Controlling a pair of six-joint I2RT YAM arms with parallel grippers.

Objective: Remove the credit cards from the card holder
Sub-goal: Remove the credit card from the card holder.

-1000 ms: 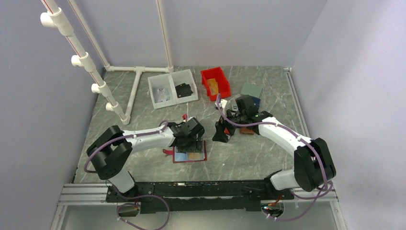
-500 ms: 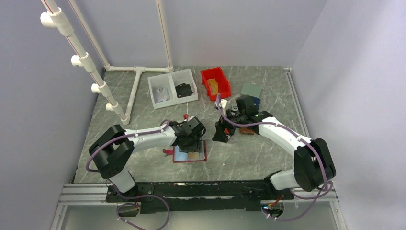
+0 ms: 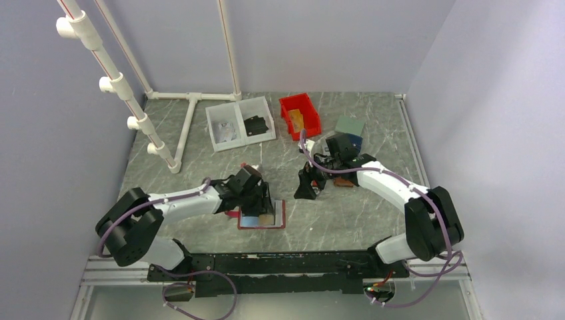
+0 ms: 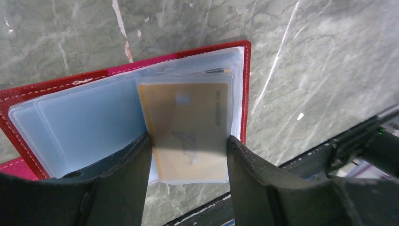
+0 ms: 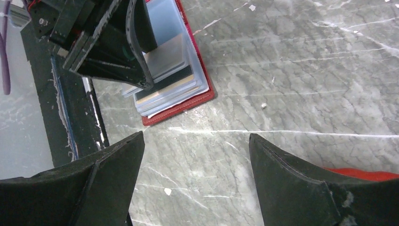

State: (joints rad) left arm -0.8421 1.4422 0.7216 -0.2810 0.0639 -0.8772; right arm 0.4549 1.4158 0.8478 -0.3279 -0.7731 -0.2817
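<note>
The red card holder [image 3: 283, 215] lies open near the table's front edge, its pale blue pockets [image 4: 89, 117] facing up. A tan-orange credit card [image 4: 188, 117] in a clear sleeve sticks out past the holder's near edge. My left gripper [image 4: 188, 138] has a finger against each long edge of it, shut on the card. More card edges are stacked beneath it [image 5: 164, 92]. My right gripper [image 5: 196, 136] hovers open over bare table right of the holder [image 5: 188, 101], with nothing between its fingers. From above, the left gripper [image 3: 258, 202] covers the holder's far half and the right gripper [image 3: 310, 187] stands apart.
A red bin [image 3: 300, 115] and a white two-part tray [image 3: 240, 123] stand at the back. Green and blue items [image 3: 350, 127] and a brown wallet [image 3: 343, 181] lie by the right arm. A white pipe frame [image 3: 193, 100] is back left. A black rail [image 3: 266, 263] edges the front.
The left arm has drawn back toward the near left. Its jaws have narrowed onto the tan-orange card. The right arm has hardly moved.
</note>
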